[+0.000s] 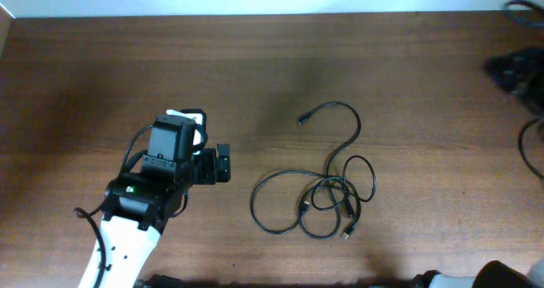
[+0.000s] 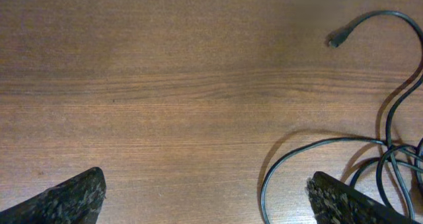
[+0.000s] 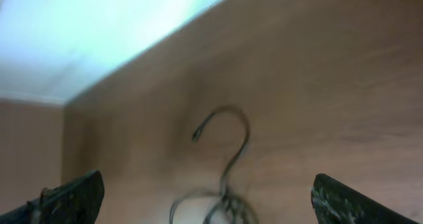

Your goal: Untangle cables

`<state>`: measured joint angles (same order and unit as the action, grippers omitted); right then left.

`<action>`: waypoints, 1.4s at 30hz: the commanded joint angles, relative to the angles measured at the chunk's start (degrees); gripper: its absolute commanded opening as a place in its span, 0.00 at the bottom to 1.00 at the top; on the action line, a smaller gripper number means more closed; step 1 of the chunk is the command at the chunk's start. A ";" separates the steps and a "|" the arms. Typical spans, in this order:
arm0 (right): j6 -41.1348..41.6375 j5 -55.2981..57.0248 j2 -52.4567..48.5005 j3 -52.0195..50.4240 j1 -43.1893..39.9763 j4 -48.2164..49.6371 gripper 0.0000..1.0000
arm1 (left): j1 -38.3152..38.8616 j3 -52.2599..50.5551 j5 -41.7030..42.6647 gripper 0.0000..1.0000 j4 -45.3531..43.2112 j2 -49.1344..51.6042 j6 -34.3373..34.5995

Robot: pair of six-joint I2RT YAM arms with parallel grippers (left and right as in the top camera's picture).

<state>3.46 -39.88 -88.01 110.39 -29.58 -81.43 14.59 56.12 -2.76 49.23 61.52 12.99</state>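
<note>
The cables are thin black cords lying on the wooden table right of centre. They bunch into a loose knot with one wide loop to the left. One strand curves up to a small plug. My left gripper is open and empty, just left of the wide loop and apart from it. In the left wrist view the cables lie at the right, past my open fingers. The right wrist view is blurred; it shows the cables ahead between my open, empty fingers.
Dark robot gear and thicker black wiring sit at the table's far right edge. The table's far edge meets a pale wall. Part of the right arm shows at the bottom right corner.
</note>
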 commanded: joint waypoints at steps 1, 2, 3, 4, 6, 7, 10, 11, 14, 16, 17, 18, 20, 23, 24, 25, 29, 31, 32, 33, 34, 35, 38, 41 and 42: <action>-12.17 0.42 -1.05 -0.26 10.84 -4.66 0.99 | -0.24 -0.02 0.44 0.99 -0.09 -0.07 -0.92; -13.11 6.16 -1.77 -0.26 16.06 -6.16 0.99 | -0.24 -0.04 0.44 0.99 -0.09 -0.07 -0.92; -13.09 14.91 -2.73 -0.31 20.92 -6.64 0.99 | -0.24 -0.02 0.44 0.99 -0.09 -0.07 -0.92; -13.07 19.02 -4.35 -0.46 25.22 -7.67 0.99 | -0.24 -0.02 0.44 0.99 -0.09 -0.07 -0.92; -13.05 19.65 -7.54 -1.49 29.81 -9.27 0.99 | -0.24 -0.04 0.44 0.99 -0.09 -0.07 -0.92; -12.41 21.53 -9.18 -3.45 31.34 -9.35 0.99 | -0.24 -0.02 0.44 0.99 -0.09 -0.07 -0.92; -12.44 22.36 -11.06 -15.65 32.26 -6.62 0.97 | -0.24 -0.02 0.44 0.99 -0.09 -0.07 -0.92; -12.44 20.52 -11.06 -21.16 32.26 -4.72 0.94 | -0.24 -0.02 0.44 0.99 -0.09 -0.07 -0.92; -12.46 15.43 -11.06 -34.34 33.00 2.73 0.93 | -0.24 -0.02 0.44 0.99 -0.09 -0.07 -0.92; -12.37 10.69 -11.06 -41.38 35.12 8.44 0.90 | -0.24 -0.02 0.44 0.99 -0.09 -0.07 -0.92; -10.23 10.71 -11.06 -44.59 36.76 11.93 0.72 | -0.24 -0.04 0.44 0.99 -0.09 -0.07 -0.92; -9.68 10.64 -11.06 -45.38 37.48 13.33 0.57 | -0.24 -0.02 0.44 0.99 -0.09 -0.07 -0.92; -8.94 10.73 -11.04 -45.46 37.88 14.05 0.14 | -0.24 -0.02 0.44 0.99 -0.09 -0.07 -0.92; -7.26 10.51 -10.97 -45.46 37.88 17.84 0.04 | -0.24 -0.02 0.44 0.99 -0.09 -0.07 -0.92; -7.26 10.51 -10.97 -45.46 37.88 18.08 0.04 | -0.24 -0.02 0.44 0.99 -0.09 -0.07 -0.92; -7.23 10.51 -10.62 -45.44 37.88 18.12 0.04 | -0.24 -0.02 0.44 0.99 -0.09 -0.07 -0.92; -3.45 10.86 -0.63 -38.16 37.88 17.70 0.04 | -0.24 -0.02 0.44 0.99 -0.09 -0.07 -0.92; 0.50 15.98 6.78 -31.19 37.88 16.26 0.04 | -0.24 -0.02 0.44 0.99 -0.09 -0.07 -0.92; 1.53 17.14 9.27 -28.20 37.88 15.34 0.04 | -0.24 -0.02 0.44 0.99 -0.09 -0.07 -0.92; 2.71 18.40 11.19 -25.33 37.88 14.40 0.04 | -0.24 -0.02 0.44 0.99 -0.09 -0.07 -0.92; 3.10 18.78 12.85 -22.73 37.88 13.68 0.04 | -0.24 -0.02 0.44 0.99 -0.09 -0.07 -0.92; 4.17 18.93 15.65 -19.30 37.88 13.68 0.04 | -0.24 -0.04 0.44 0.99 -0.09 -0.07 -0.92; 4.44 19.82 18.56 -10.80 37.88 13.81 0.04 | -0.24 -0.04 0.44 0.99 -0.09 -0.07 -0.92; 8.11 19.80 18.56 -5.18 37.88 17.09 0.04 | -0.24 -0.02 0.44 0.99 -0.09 -0.07 -0.92; 10.21 19.61 18.56 -3.87 37.88 19.26 0.04 | -0.24 -0.02 0.44 0.99 -0.09 -0.07 -0.92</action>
<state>9.23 -20.71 -69.91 102.94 7.99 -65.06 14.59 56.10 -2.74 49.32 61.52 12.99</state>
